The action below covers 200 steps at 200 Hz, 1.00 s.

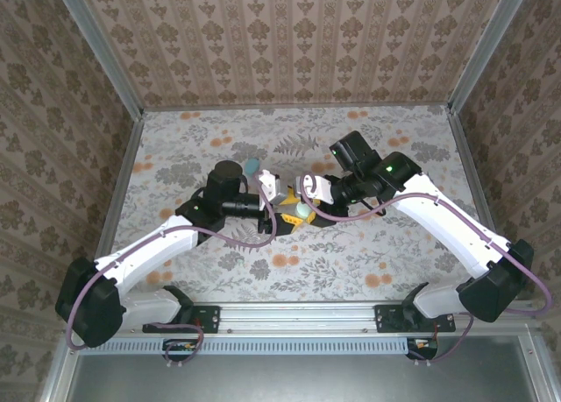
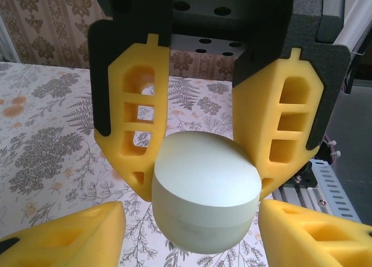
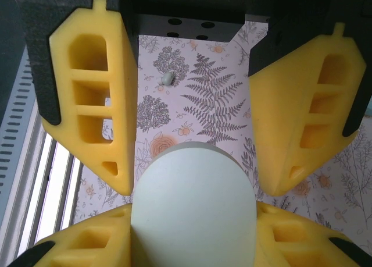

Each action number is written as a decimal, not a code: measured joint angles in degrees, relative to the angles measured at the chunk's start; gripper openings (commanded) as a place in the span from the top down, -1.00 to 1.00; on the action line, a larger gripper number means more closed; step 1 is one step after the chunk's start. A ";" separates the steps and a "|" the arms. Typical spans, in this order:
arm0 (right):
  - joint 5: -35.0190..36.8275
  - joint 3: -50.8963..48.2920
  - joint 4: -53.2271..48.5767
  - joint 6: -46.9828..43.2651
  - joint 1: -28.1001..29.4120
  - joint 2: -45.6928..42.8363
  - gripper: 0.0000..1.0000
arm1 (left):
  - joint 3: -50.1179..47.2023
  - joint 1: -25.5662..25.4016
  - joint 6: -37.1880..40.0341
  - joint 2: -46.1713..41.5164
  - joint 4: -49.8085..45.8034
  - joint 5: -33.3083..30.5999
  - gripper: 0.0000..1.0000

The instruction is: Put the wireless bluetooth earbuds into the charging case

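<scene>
Steadiness matters now — our right gripper pinches the closed mint-green case [image 2: 200,226] and our left gripper is closing around it, while one pale earbud [image 3: 168,78] lies well apart on the table [image 3: 197,104], so we should pry the lid [image 2: 203,156] up gently, without twisting the case loose.

Mint-green oval charging case [image 2: 206,188], lid closed; earbud [image 3: 168,78] (tiny, pale) lying well apart.

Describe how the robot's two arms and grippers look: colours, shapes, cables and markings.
Both the left arm and the right arm have white shells, black joints and bases, and a looping lilac cable. A green light glows near the right wrist. The left gripper and right gripper carry yellow wedge-shaped fingers with rectangular cut-outs, on black bodies.
</scene>
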 measured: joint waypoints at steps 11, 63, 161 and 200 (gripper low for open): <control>0.00 -0.02 0.02 0.17 -0.02 0.00 0.26 | 0.00 0.00 -0.02 0.07 0.02 0.02 -0.16; 0.04 -0.04 0.31 1.07 -0.02 0.00 0.26 | 0.02 0.00 -0.28 0.44 0.17 0.04 0.05; 0.44 -2.78 5.29 4.96 0.04 0.26 -0.38 | -0.74 2.51 -2.62 0.17 2.73 0.24 0.52; 0.98 -8.57 13.99 11.50 0.02 -4.72 -0.47 | -5.16 5.40 -6.93 -2.67 8.13 0.66 0.57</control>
